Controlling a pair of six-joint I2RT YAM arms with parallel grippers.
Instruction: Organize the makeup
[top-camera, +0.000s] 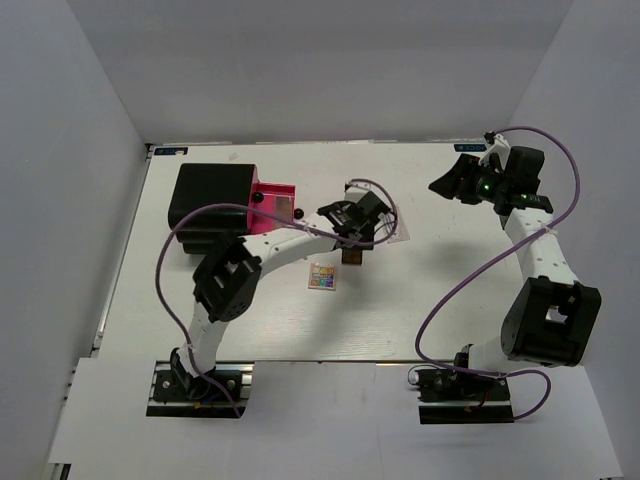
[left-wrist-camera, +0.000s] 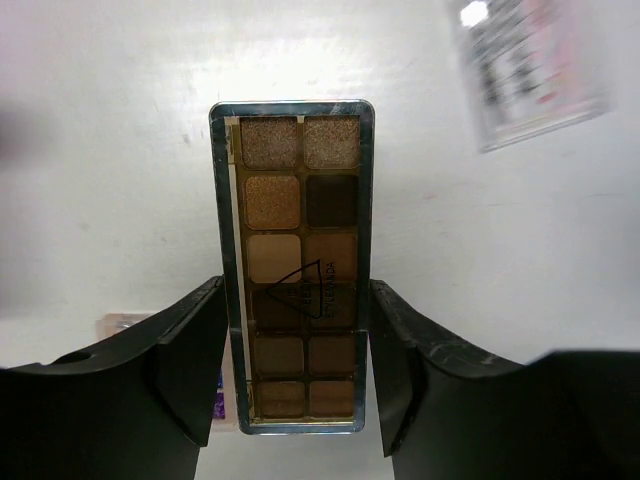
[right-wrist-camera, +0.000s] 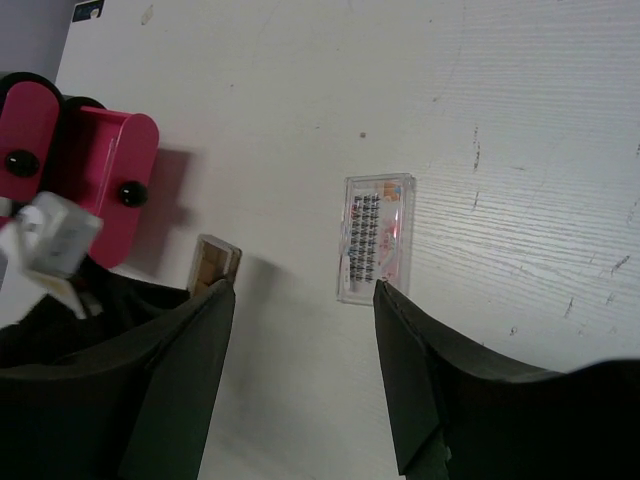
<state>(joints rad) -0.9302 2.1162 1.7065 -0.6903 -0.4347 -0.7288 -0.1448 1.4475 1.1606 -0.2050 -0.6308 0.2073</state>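
The left hand (left-wrist-camera: 297, 295) is clamped on the brown palette (left-wrist-camera: 300, 200), while the right hand (right-wrist-camera: 303, 300) hangs fingers apart above the desk (right-wrist-camera: 300, 100).

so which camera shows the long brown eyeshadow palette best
The left wrist view: the long brown eyeshadow palette fills the frame, its shade pans clear, between the fingers of the left gripper. The top external view shows only a small brown sliver below that gripper. The right wrist view catches just one end.
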